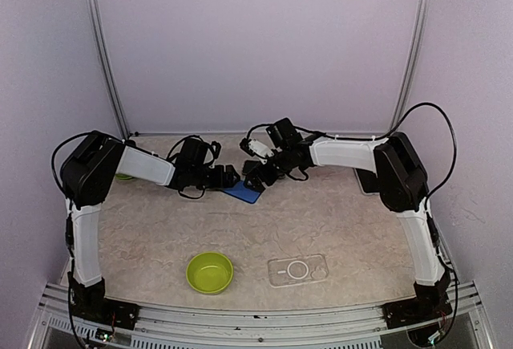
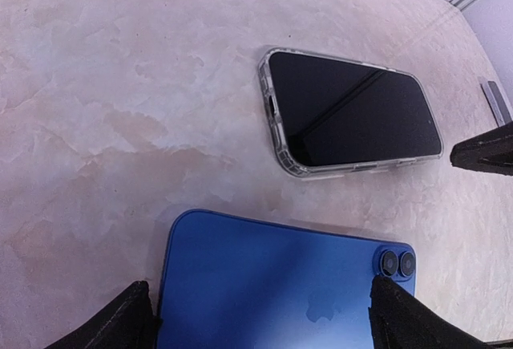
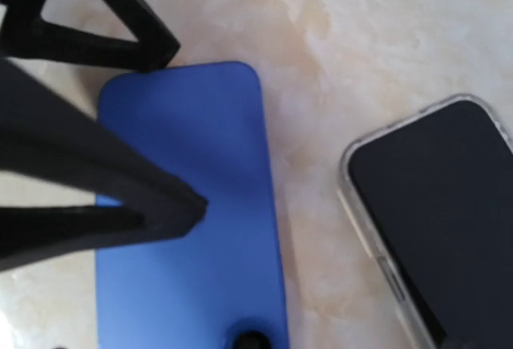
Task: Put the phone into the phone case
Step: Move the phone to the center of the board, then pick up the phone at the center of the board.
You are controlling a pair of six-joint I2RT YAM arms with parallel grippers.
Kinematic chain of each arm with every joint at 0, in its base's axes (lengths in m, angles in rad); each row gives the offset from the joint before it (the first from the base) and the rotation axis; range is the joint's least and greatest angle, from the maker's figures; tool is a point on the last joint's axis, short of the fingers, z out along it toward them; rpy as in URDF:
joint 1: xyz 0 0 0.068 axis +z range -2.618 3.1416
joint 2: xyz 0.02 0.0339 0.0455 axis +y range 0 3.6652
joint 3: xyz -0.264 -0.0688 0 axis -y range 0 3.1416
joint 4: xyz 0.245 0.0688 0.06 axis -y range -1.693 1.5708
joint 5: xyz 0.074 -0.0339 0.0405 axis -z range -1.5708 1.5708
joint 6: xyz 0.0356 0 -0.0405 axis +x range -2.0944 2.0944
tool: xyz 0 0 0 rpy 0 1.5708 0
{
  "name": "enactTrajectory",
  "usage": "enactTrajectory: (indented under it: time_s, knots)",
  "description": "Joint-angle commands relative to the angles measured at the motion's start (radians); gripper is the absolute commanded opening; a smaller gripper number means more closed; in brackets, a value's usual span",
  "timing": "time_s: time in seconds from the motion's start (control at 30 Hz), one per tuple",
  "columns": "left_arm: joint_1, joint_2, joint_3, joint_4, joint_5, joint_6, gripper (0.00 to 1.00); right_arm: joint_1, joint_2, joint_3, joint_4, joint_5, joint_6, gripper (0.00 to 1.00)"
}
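Left gripper (image 2: 258, 282) wide open around blue phone (image 2: 280, 253); right gripper (image 3: 186, 124) wide open, empty.

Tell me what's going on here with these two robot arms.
Both arms meet at the far middle of the marble-patterned table, over a blue smartphone lying back-up. The left claw is open, with a finger on each side of the phone. The right claw, also open, hangs just above it. Nothing is lifted. The empty clear plastic phone case lies near the front edge, away from both claws.
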State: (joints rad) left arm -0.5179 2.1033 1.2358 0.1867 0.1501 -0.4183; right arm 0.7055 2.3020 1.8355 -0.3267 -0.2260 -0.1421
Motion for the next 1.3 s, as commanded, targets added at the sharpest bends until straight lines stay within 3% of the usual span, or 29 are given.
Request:
enactTrajectory:
  time_s: [0.0,0.4,0.8,1.0,1.27]
  knots:
    - [0.003,0.045,0.003,-0.042,0.031,-0.016,0.91,0.008,0.062,0.054,-0.082,-0.065,-0.034,1.0]
    - [0.007,0.004,-0.025,-0.014,0.046,-0.04,0.92,0.012,0.113,0.059,-0.068,-0.077,-0.022,1.0]
    - [0.012,0.002,-0.049,0.003,0.064,-0.08,0.92,0.037,0.159,0.083,-0.098,0.028,-0.082,0.99]
    - [0.015,-0.068,-0.09,-0.021,0.041,-0.143,0.93,0.051,0.18,0.103,-0.138,0.045,-0.133,0.91]
    - [0.015,-0.286,-0.225,-0.055,-0.009,-0.185,0.94,0.055,0.195,0.136,-0.219,-0.016,-0.175,0.8]
